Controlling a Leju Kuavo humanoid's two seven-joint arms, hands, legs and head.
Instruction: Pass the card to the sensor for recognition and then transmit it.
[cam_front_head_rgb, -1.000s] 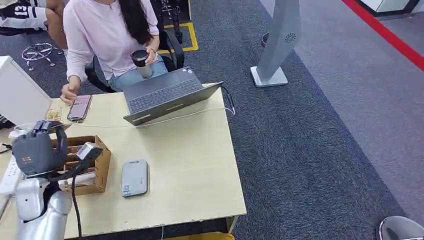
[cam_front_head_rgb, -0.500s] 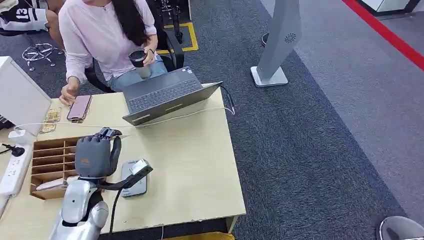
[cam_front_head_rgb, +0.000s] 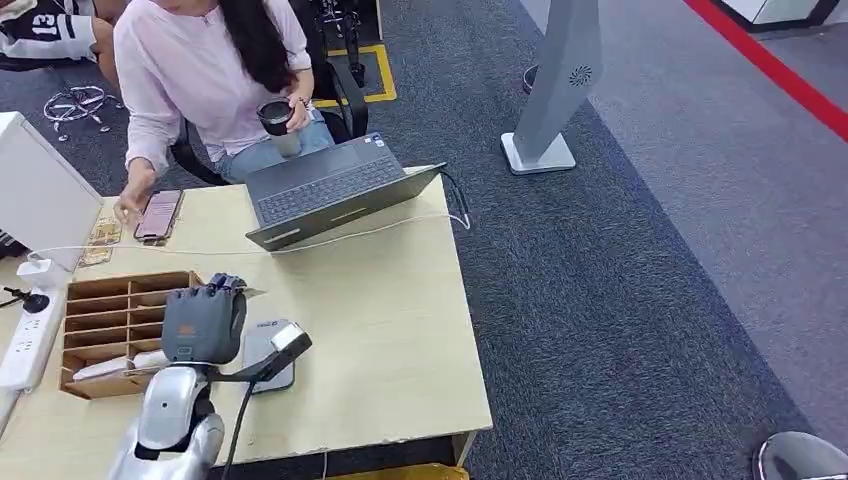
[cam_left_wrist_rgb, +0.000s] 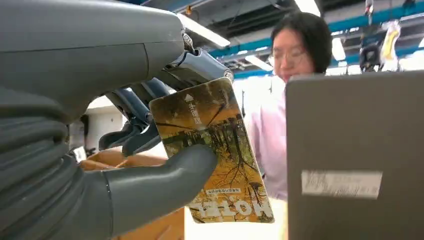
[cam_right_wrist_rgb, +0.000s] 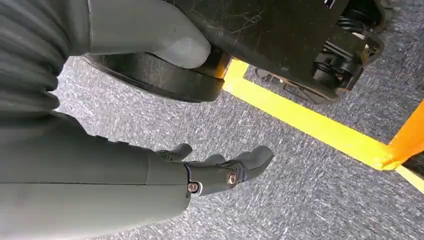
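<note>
Two hands are yours to check. Your left hand (cam_front_head_rgb: 203, 323) is raised over the wooden table (cam_front_head_rgb: 400, 330), above the near-left part of the grey sensor pad (cam_front_head_rgb: 268, 355) and just beside the wooden compartment box (cam_front_head_rgb: 115, 325). In the left wrist view, this hand (cam_left_wrist_rgb: 100, 125) pinches the card (cam_left_wrist_rgb: 217, 150): the thick thumb presses one printed face and the darker fingers (cam_left_wrist_rgb: 135, 132) back the other, so the hand is clamped on the card. The card shows an autumn tree scene, an arrow and lettering, and much of it projects beyond the thumb. You can tell from the head view that the card is not touching the sensor pad, because its edge shows past the fingertips, beyond the pad's far edge. Your right hand (cam_right_wrist_rgb: 220, 167) hangs over grey carpet (cam_right_wrist_rgb: 280, 180) crossed by a yellow floor line (cam_right_wrist_rgb: 310, 127); its fingers are slightly curled and apart, and it holds nothing. Beyond the left hand, an open laptop (cam_front_head_rgb: 330, 190) sits at the far edge of the table, and a person (cam_front_head_rgb: 215, 70) in a pink top sits behind it holding a dark cup (cam_front_head_rgb: 280, 120) and touching a phone (cam_front_head_rgb: 158, 215). A white power strip (cam_front_head_rgb: 25, 340) lies at the left edge of the table.
</note>
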